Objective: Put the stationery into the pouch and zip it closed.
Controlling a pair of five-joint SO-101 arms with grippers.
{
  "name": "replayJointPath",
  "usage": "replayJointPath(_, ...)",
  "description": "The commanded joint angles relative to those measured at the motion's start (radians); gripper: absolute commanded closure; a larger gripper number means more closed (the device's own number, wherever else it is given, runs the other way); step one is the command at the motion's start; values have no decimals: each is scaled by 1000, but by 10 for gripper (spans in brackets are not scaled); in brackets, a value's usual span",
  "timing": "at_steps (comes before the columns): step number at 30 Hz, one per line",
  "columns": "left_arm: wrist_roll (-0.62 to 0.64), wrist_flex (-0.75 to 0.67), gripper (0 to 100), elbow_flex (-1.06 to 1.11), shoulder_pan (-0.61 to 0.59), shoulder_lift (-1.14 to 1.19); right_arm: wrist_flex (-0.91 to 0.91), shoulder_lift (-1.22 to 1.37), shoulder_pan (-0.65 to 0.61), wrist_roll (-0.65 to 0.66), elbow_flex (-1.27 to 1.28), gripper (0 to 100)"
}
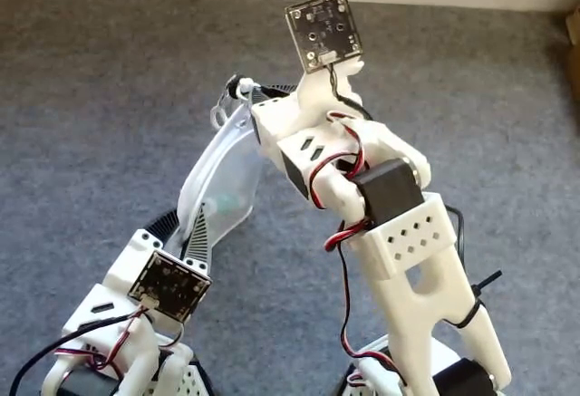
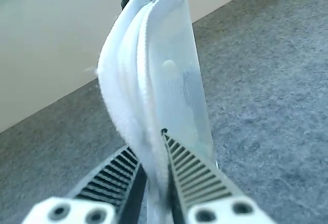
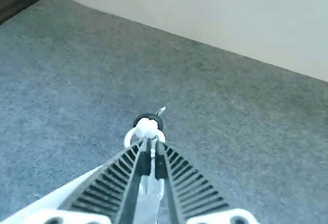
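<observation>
High view: the pouch (image 1: 222, 174) is held in the air above the grey worktop (image 1: 91, 97). Its long axis runs slanted from the left hand (image 1: 192, 226) up and away to the right hand (image 1: 260, 106).

Left wrist view: the left hand (image 2: 148, 144) is clenched on the near end of the pouch (image 2: 166, 75), which stretches straight away from it.

Right wrist view: the right hand (image 3: 152, 149) is clenched on the zipper end of the pouch (image 3: 151, 193). The pull ring (image 3: 146, 127) sticks out just past its fingertips.
</observation>
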Motion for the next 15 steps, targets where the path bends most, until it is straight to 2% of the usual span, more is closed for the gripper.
replayJointPath(1, 11, 49, 995, 96, -19, -4, -16, 10, 62, 14, -4, 993)
replayJointPath(15, 11, 49, 995, 96, -56, -4, -13, -1, 79, 12, -5, 993)
